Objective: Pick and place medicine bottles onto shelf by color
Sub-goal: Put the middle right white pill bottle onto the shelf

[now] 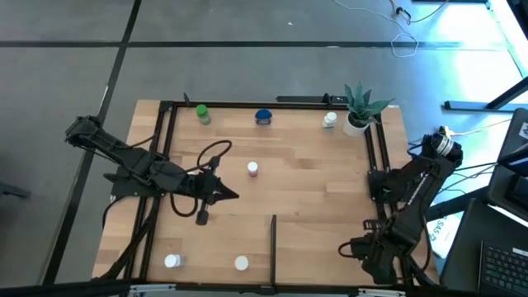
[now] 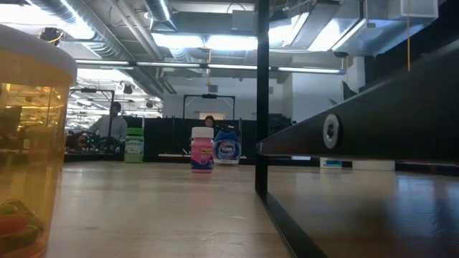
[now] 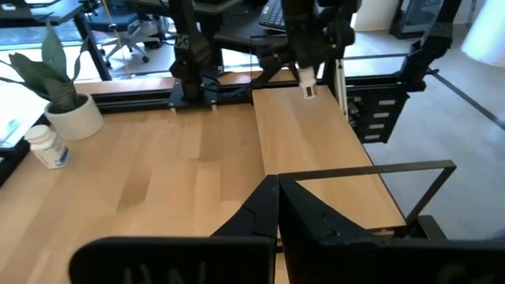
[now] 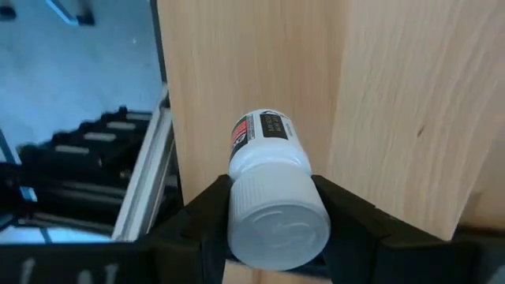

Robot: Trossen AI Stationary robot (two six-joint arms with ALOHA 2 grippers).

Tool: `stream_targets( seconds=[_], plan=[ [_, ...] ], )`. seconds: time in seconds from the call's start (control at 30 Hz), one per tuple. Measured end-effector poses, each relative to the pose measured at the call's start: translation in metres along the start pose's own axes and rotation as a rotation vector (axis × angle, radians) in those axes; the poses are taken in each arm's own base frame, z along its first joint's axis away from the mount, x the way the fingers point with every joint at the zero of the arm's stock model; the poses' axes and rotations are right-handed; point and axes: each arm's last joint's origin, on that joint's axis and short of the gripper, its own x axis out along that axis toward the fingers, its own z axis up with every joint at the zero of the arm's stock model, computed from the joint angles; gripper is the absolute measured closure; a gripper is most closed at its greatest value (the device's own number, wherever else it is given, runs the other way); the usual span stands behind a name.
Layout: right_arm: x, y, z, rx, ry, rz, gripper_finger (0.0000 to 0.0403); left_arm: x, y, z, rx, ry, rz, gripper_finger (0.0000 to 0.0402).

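White-capped bottle [image 4: 272, 189], red-and-black label, clamped between right fingers [image 4: 347, 213]; left fingers [image 3: 276, 213] together.

So the high cam sits way up, looking straight down on the whole wooden surface [image 1: 313, 190] plus some floor around it. The low cam is right at surface level, looking flat across into the room behind; a yellowish bottle [image 2: 29, 143] is jammed up close to the lens. The pink bottle [image 2: 201, 149] it sees mid-surface shows in the high view too. The left wrist cam looks over its closed fingers toward the far side with the potted plant [image 3: 59, 95], also in the high view. The right wrist cam stares down, super close, at a white-capped bottle [image 4: 272, 201].
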Motion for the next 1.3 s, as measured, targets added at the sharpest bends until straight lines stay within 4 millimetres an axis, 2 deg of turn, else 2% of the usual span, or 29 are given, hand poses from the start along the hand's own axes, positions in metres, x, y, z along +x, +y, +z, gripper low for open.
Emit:
stream_targets(
  seconds=[0.2, 0.47, 0.63, 1.3],
  plan=[
    [0.005, 0.009, 0.005, -0.021, -0.043, 0.057, 0.0244, 0.0, 0.002, 0.0, 0.0, -0.002, 0.05, 0.0401],
    [0.025, 0.014, 0.007, -0.073, -0.007, 0.006, 0.0244, 0.0, 0.003, -0.001, 0.004, 0.002, 0.088, 0.0401],
    [0.03, 0.014, 0.009, -0.097, 0.005, -0.012, 0.0244, 0.0, 0.003, -0.001, 0.004, 0.002, 0.089, 0.0401],
    [0.032, 0.016, 0.007, -0.098, 0.025, -0.008, 0.0241, 0.0, 0.004, -0.001, 0.008, 0.0, 0.112, 0.0401]
  ],
)
